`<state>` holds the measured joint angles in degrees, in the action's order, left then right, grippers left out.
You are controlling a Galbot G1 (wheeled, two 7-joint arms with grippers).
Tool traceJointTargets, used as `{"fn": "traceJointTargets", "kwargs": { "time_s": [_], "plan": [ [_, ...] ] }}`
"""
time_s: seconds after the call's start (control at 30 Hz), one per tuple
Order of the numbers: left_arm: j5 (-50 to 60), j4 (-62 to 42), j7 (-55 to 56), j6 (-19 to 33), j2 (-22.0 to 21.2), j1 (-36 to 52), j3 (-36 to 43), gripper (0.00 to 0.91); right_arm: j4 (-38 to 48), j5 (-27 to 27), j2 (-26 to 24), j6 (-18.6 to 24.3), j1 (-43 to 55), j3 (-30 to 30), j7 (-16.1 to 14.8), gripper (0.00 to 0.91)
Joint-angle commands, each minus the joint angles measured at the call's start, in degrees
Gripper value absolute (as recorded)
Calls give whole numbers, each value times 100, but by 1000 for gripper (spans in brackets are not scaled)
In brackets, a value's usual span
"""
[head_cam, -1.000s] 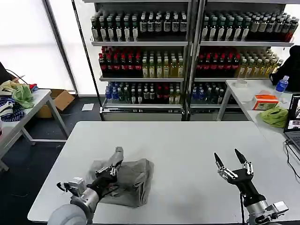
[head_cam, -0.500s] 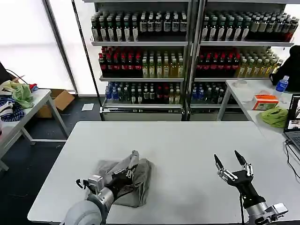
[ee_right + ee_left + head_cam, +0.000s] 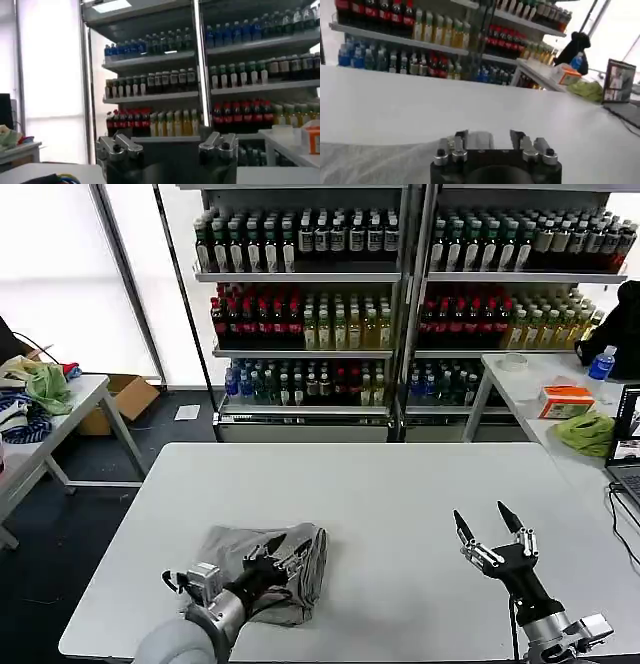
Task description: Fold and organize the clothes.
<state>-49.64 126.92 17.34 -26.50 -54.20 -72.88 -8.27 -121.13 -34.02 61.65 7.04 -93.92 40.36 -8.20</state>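
Clothes, light grey folded fabric bundle point(image 3: 268, 569): placed at the near left of the white table point(image 3: 400, 494), directly beneath the left gripper point(image 3: 283, 559), fingers parted. Right gripper point(image 3: 487, 531), spread, held well apart rightward.

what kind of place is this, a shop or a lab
Probably a mock shop set up as a robot test room: shelves of bottled drinks stand behind a plain white work table, and a side desk holds a laptop.

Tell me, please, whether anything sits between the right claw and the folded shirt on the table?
Nothing visible does. Bare white table lies between the open right claw and the folded grey shirt, over which the left claw hovers.
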Motion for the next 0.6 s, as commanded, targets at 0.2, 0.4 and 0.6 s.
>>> {"fn": "traceJointTargets", "kwargs": {
  "time_s": [0.2,0.4,0.6],
  "plan": [
    [1204,-192,-1167,-55,-43,-1587,-2605,907,-70,15,-46,58,-44,-58,-32,907],
    [1568,-608,-1307,36,-206,-1985,-2700,907,-33,62,94,44,57,-161,-51,907],
    [1543,-1106,-1149,-144,-304,-1639,-2545,907,-40,54,81,38,33,-142,-71,907]
  ]
}}
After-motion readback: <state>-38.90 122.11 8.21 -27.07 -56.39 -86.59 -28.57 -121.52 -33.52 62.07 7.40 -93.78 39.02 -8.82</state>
